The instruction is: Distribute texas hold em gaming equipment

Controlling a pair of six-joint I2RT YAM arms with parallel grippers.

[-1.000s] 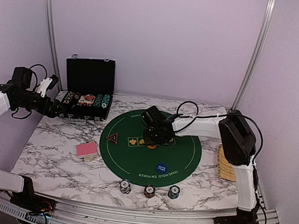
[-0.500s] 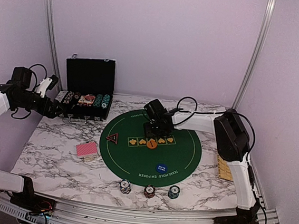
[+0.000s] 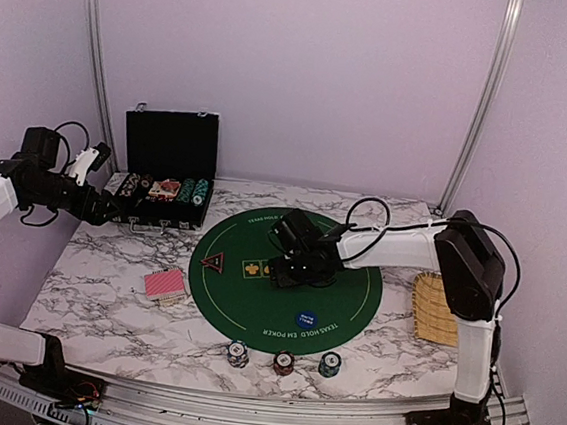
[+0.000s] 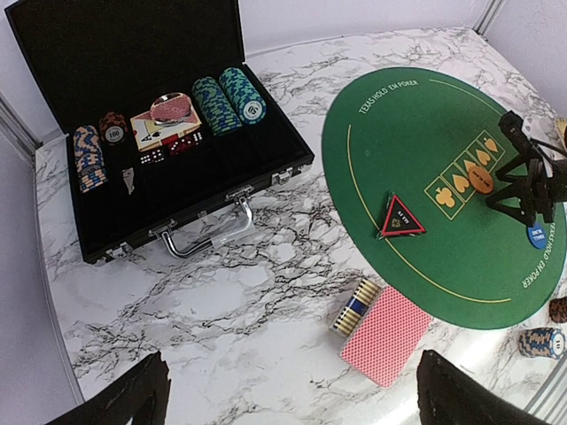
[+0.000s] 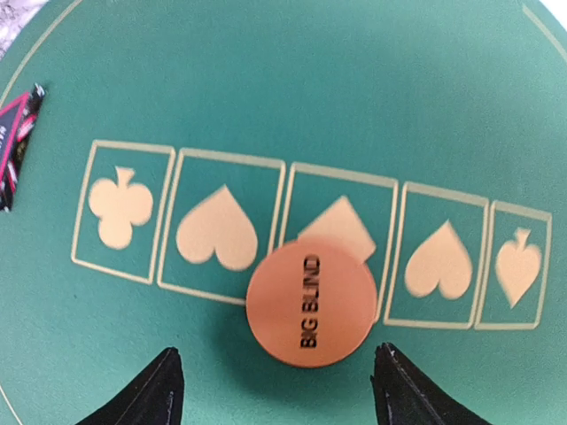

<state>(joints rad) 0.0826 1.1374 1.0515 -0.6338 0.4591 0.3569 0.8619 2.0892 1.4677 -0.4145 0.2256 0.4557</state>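
My right gripper (image 3: pixel 293 267) hangs open low over the middle of the green mat (image 3: pixel 345 299). In the right wrist view the orange "BIG BLIND" button (image 5: pixel 312 305) lies flat on the printed diamond, just ahead of the open right gripper (image 5: pixel 276 356), not touching it. The blue button (image 3: pixel 305 318) lies near the mat's front, the red-black triangle marker (image 3: pixel 213 261) at its left edge. Red-backed cards (image 3: pixel 164 284) lie on the marble to the left with a small chip roll (image 4: pixel 354 307). My left gripper (image 3: pixel 106 209) is open and empty, high over the table's left side.
The open black chip case (image 3: pixel 164 201) with chips and cards stands at the back left. Three chip stacks (image 3: pixel 283 362) stand in a row near the table's front edge. A wicker basket (image 3: pixel 433 307) sits at the right edge.
My right gripper moved from the mat's far side to over the orange button; its elbow swung right. The left arm has not moved.
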